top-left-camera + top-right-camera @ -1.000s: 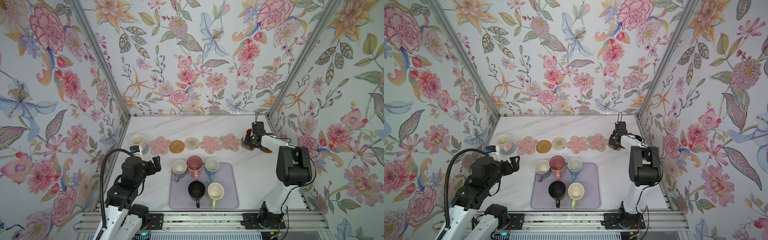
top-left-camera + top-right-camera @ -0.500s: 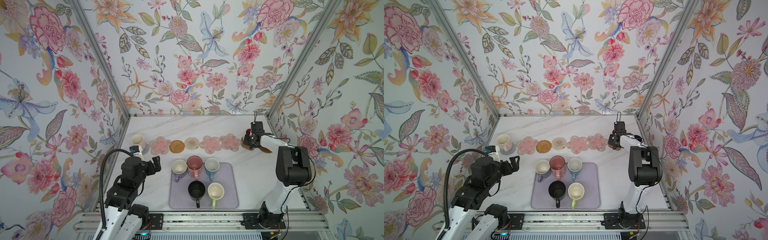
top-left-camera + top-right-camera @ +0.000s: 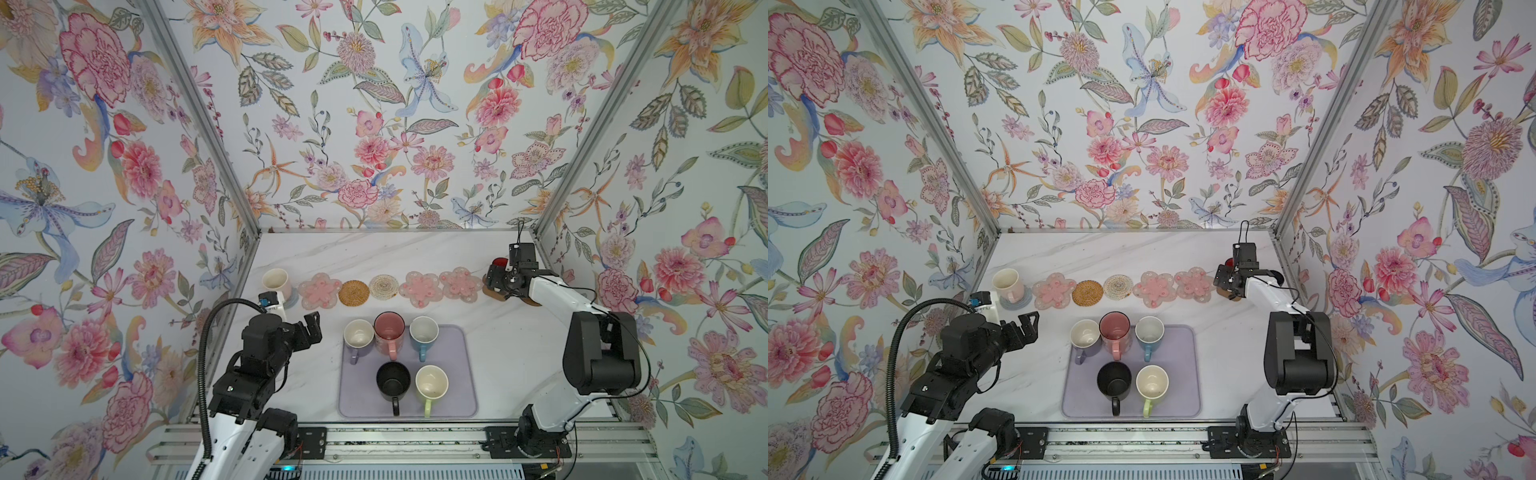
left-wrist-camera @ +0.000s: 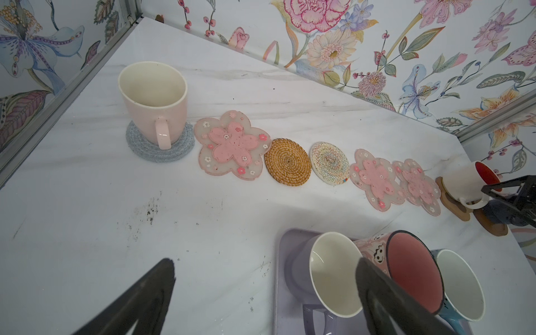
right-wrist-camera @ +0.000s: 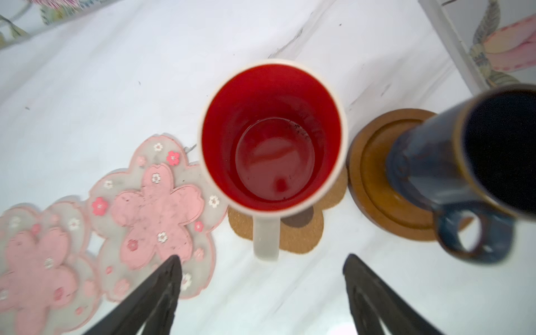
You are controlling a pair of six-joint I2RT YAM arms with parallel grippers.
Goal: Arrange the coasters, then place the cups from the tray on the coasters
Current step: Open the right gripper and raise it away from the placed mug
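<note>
The coasters lie in a row across the table: a pink flower (image 3: 320,289), tan rattan (image 3: 353,292), beige woven (image 3: 383,286) and two more pink flowers (image 3: 421,288). At the left end a cream-pink cup (image 4: 153,98) stands on the grey coaster (image 4: 145,150). At the right end the white cup with red inside (image 5: 272,136) stands on the brown paw coaster (image 5: 301,235). Beside it a dark navy cup (image 5: 429,162) stands on the brown disc (image 5: 374,185). My right gripper (image 5: 262,258) is open just in front of the white cup's handle. My left gripper (image 3: 309,328) hovers open left of the tray (image 3: 461,399).
The tray holds several cups: lavender (image 3: 358,333), pink (image 3: 389,328), blue (image 3: 424,331), black (image 3: 393,379) and light green (image 3: 432,382), handles pointing to the front. Flowered walls close in the left, back and right. A metal rail runs along the front edge.
My right gripper has opened and let go of the white cup, which now stands free on the paw coaster. The left arm has not moved.
</note>
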